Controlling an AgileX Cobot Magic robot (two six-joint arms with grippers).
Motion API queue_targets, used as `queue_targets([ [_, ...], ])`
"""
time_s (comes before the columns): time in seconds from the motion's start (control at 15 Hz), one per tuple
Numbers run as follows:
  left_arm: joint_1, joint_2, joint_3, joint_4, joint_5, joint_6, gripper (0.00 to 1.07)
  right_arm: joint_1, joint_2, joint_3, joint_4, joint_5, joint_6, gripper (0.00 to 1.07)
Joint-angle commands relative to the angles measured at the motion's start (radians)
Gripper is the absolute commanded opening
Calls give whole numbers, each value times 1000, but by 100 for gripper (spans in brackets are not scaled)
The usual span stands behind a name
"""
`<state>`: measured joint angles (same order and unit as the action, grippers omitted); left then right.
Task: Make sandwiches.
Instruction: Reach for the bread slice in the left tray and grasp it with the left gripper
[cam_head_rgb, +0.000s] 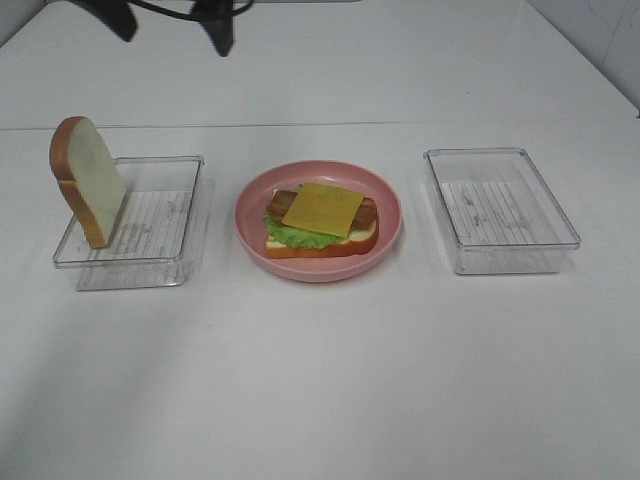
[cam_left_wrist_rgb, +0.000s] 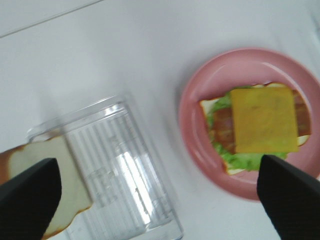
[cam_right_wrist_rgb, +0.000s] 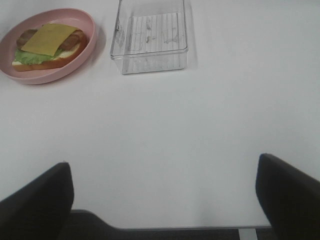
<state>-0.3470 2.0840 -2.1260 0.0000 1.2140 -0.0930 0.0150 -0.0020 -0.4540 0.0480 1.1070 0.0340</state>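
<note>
A pink plate (cam_head_rgb: 388, 222) is sitting on the white bench (cam_head_rgb: 320, 380), between two clear trays. On it a half-built sandwich (cam_head_rgb: 320, 222) is lying open: a bread slice at the bottom, lettuce (cam_head_rgb: 292, 235) spilling past its edge, a brown meat strip (cam_head_rgb: 280, 202) across it, and a yellow cheese square (cam_head_rgb: 322, 208) lying on top. The second bread slice (cam_head_rgb: 88, 180) is standing on edge in the left tray (cam_head_rgb: 160, 262), leaning at its outer end. The right tray (cam_head_rgb: 500, 210) is lying well apart from the plate.

The left gripper (cam_left_wrist_rgb: 160, 200) is hanging above the left tray and plate, its fingers (cam_left_wrist_rgb: 27, 200) spread wide and gripping nothing. The right gripper (cam_right_wrist_rgb: 165, 200) is hovering over bare bench, its fingers (cam_right_wrist_rgb: 35, 205) also standing wide apart and empty.
</note>
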Motion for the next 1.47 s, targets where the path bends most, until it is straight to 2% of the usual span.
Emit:
queue_targets([
  [0.07, 87, -68, 93, 7, 105, 1, 100, -3, -27, 4, -1, -8, -4, 94],
  [0.2, 194, -75, 133, -30, 105, 13, 100, -3, -27, 4, -1, -8, -4, 94],
  [0.33, 244, -59, 134, -36, 105, 17, 100, -3, -27, 4, -1, -8, -4, 94],
  [0.47, 257, -23, 134, -47, 105, 37, 100, -3, -27, 4, -1, -8, -4, 94],
  [0.87, 255, 138, 133, -55, 105, 41, 98, -3, -27, 4, -1, -8, -4, 94],
  [1.27, 256, 217, 131, -58, 105, 63, 97, -3, -27, 4, -1, -8, -4, 94],
  [1.33, 256, 220, 131, -58, 105, 63, 95, -3, -27, 4, -1, -8, -4, 94],
  [1.4, 256, 223, 131, -58, 105, 63, 88, -3, -27, 4, -1, -8, -4, 94],
  [1.47, 256, 223, 131, -58, 105, 63, 84, -3, -27, 4, -1, -8, -4, 94],
])
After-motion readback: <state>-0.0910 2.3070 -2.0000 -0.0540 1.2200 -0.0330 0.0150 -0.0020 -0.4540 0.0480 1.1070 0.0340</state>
